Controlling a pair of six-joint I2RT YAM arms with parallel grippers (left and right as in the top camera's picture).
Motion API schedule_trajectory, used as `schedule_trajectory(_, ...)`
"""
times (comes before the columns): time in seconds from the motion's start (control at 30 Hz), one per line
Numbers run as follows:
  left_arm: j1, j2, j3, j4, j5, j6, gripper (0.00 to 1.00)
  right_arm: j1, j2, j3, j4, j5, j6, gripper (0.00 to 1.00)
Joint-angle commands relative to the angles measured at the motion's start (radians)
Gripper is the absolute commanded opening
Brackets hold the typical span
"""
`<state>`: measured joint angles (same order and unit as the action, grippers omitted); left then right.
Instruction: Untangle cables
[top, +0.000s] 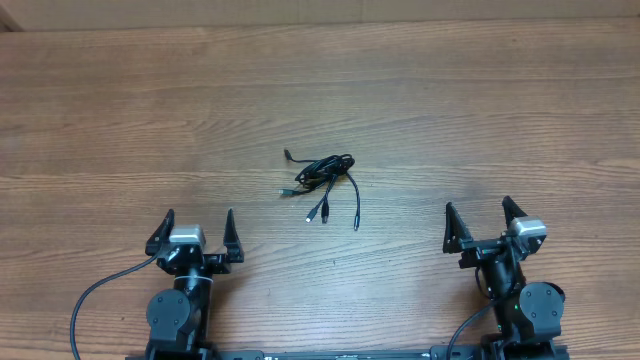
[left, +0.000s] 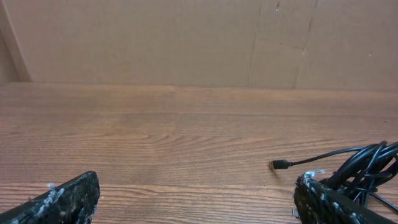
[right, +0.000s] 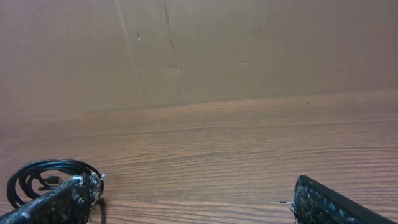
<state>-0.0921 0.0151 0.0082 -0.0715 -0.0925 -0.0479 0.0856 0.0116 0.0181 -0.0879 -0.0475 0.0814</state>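
Black arms — left pincer, right pincer: pointed fingers, silver wrist blocks, black wires.

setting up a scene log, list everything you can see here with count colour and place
cables: one tangled bunch, strand count unclear, black, middle of the table
table: one, brown wood, under everything
cardboard wall: one, tan, behind the table's far edge
left arm: one, black, near edge, left side
right arm: one, black, near edge, right side
left tool: one, black, open and empty, apart from the cables
right tool: one, black, open and empty, apart from the cables
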Motion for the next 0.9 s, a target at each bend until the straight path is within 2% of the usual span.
schedule_trajectory(0.0, -0.006, -0.011, -0.003, 0.0, 0.008, 0.023, 1.0, -0.001, -0.009, -0.01, 0.007, 0.005, -0.004, 1.0)
schedule_trajectory(0.87, -0.006, -0.011, -0.003, 0.0, 0.008, 0.023, 1.0, -0.001, -0.009, -0.01, 0.007, 0.005, -0.004, 1.0)
